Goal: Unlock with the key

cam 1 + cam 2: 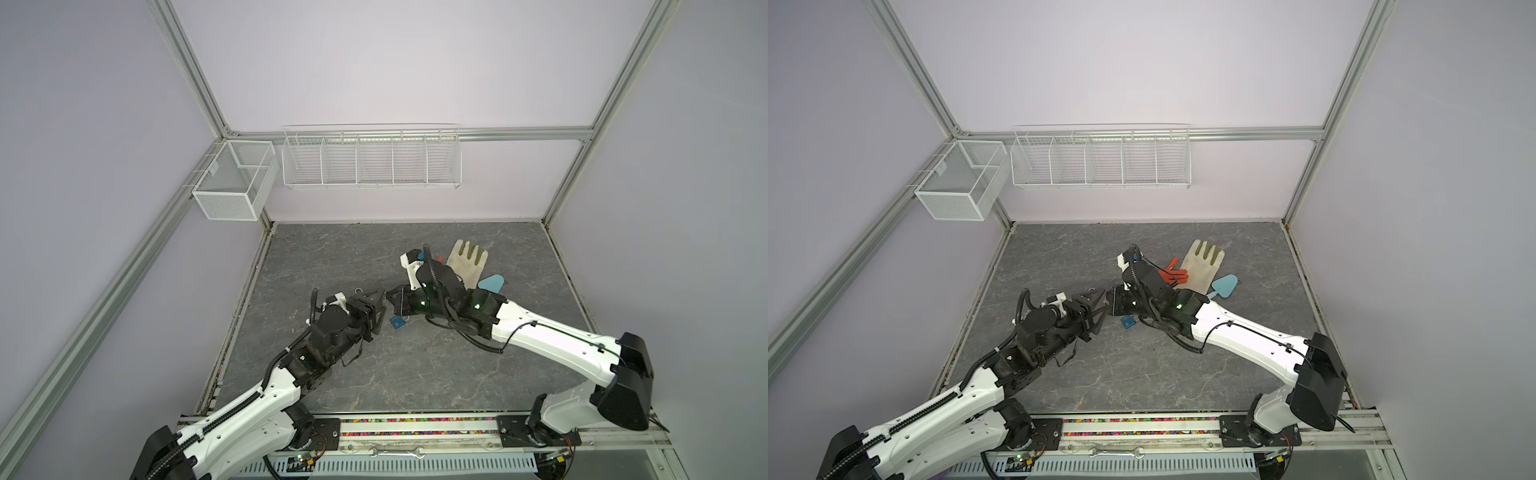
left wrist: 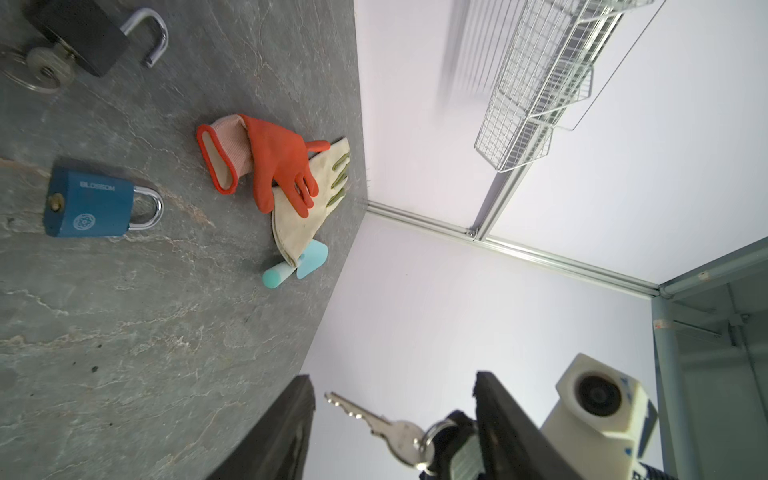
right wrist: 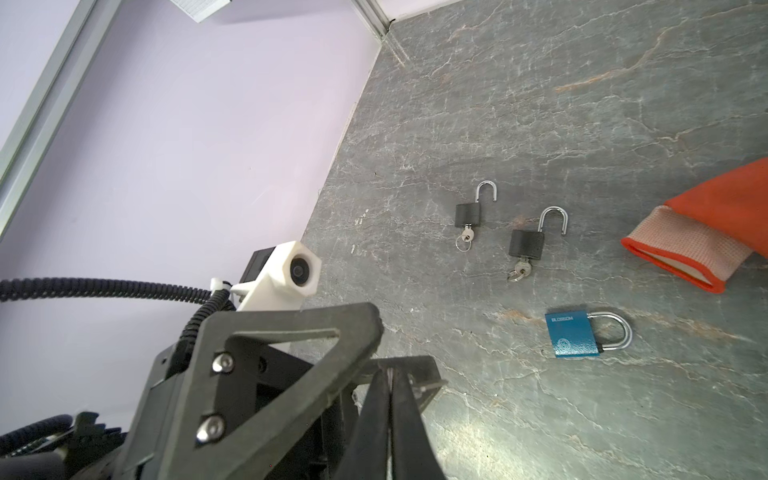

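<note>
A blue padlock (image 1: pixel 397 322) (image 1: pixel 1128 323) (image 2: pixel 93 203) (image 3: pixel 575 334) lies flat on the grey table with its shackle closed. Just above it the two grippers meet tip to tip in both top views. My right gripper (image 1: pixel 388 294) (image 1: pixel 1110 297) (image 3: pixel 390 376) is shut on the ring end of a silver key (image 2: pixel 374 419). The key's blade points into the gap of my left gripper (image 1: pixel 377 308) (image 1: pixel 1097 311) (image 2: pixel 391 384). That gripper is open, its fingers (image 2: pixel 291 428) standing either side of the key without touching it.
Two black padlocks (image 3: pixel 469 214) (image 3: pixel 528 243) lie with open shackles and keys in them, one also in the left wrist view as a black padlock (image 2: pixel 83 33). A red glove (image 2: pixel 278 162), beige glove (image 1: pixel 467 259) and teal trowel (image 1: pixel 492 284) lie behind. Wire baskets (image 1: pixel 370 160) hang on the back wall.
</note>
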`<state>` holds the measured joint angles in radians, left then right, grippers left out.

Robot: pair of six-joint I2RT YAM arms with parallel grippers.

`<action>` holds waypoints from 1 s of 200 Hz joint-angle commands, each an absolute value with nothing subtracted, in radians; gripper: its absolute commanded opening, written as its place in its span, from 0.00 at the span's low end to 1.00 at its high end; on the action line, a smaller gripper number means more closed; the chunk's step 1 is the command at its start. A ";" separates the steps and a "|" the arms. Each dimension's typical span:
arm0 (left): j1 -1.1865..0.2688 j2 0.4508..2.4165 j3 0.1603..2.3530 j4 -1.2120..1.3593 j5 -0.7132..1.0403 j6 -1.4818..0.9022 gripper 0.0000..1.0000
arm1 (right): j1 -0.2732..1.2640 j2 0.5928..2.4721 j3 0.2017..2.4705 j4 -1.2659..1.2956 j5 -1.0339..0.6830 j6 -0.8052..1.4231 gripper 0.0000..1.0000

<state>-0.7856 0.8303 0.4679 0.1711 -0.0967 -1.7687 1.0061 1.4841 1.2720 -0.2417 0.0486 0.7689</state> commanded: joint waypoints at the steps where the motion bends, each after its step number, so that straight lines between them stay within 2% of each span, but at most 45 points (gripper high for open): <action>1: -0.785 0.790 0.454 0.151 -0.166 -1.810 0.62 | 1.025 1.506 1.293 -0.200 0.025 0.744 0.07; 101: -0.787 0.794 0.430 0.218 -0.155 -1.870 0.66 | 1.060 1.527 1.294 -0.135 0.007 0.738 0.07; 200: -0.787 0.723 0.387 0.212 -0.205 -1.889 0.58 | 1.061 1.461 1.207 -0.135 0.016 0.761 0.07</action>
